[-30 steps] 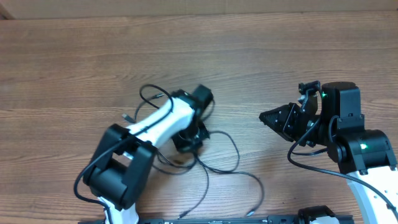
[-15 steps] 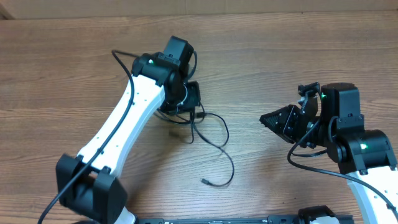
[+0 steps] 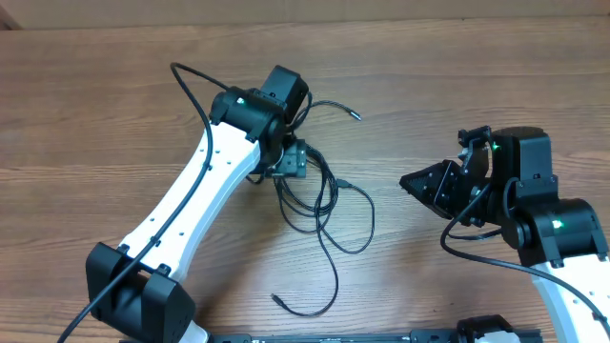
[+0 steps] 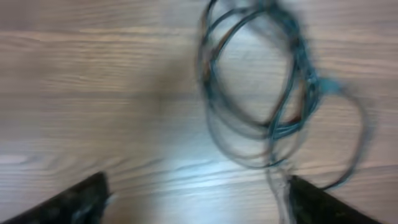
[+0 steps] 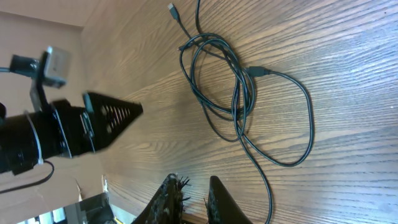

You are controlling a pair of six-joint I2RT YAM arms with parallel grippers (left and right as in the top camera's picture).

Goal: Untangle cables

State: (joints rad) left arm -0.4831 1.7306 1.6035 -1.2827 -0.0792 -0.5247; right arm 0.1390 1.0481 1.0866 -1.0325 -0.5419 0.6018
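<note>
The cables (image 3: 319, 208) lie in loose black loops on the wooden table just right of and below my left gripper (image 3: 291, 164). One plug end points away at the far side (image 3: 355, 115) and a long tail runs toward the front edge (image 3: 278, 299). In the blurred left wrist view the cables (image 4: 273, 127) lie ahead of my left gripper (image 4: 199, 200), whose fingers (image 4: 81, 199) stand wide apart and open over bare wood. My right gripper (image 3: 407, 180) hovers to the right of the loops, shut and holding nothing. In its wrist view, the right gripper (image 5: 191, 182) faces the cables (image 5: 238, 99).
The left arm's own thick cable (image 3: 191, 88) arcs over the table to the left of the arm. The table's far edge (image 3: 305, 11) runs along the top. The arm bases stand along the front edge (image 3: 381, 335).
The left arm rose and moved a little toward the far side, lifting the cables. Its jaws opened and the bundle dropped and spread into loops. The right arm stayed still.
</note>
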